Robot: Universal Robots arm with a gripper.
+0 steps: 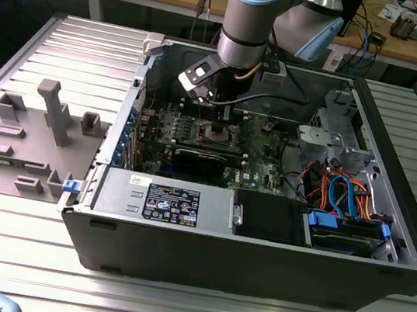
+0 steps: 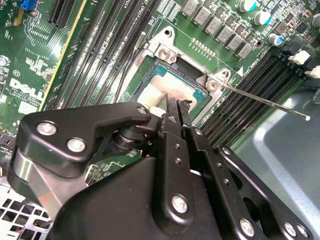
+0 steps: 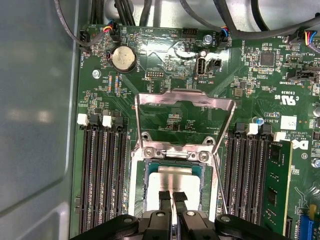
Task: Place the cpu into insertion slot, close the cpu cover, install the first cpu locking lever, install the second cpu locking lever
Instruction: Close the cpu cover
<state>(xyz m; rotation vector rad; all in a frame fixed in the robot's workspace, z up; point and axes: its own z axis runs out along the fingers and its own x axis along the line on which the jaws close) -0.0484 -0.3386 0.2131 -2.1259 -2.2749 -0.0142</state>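
A: Tight quarters inside the open black computer case (image 1: 254,269)! The black gripper (image 3: 172,200) hangs right over the square silvery-topped cpu (image 3: 172,176), taking the straight-down lane.

B: And beyond it the thin silvery cpu cover frame (image 3: 185,99) stands raised, a wall on that side.

A: Long black memory slots (image 3: 102,175) flank the silver-rimmed insertion slot (image 2: 162,50) on both sides. They sit low, so there's room overhead.

B: Watch the thin bare-metal lever rod (image 2: 265,102), jutting slantwise across one bank!

A: In the exterior view, a long black card (image 1: 206,160) lies just beside the socket. A silvery drive cage (image 1: 333,135) and orange-and-blue cables (image 1: 340,193) crowd the exterior view's right. The case top is open.
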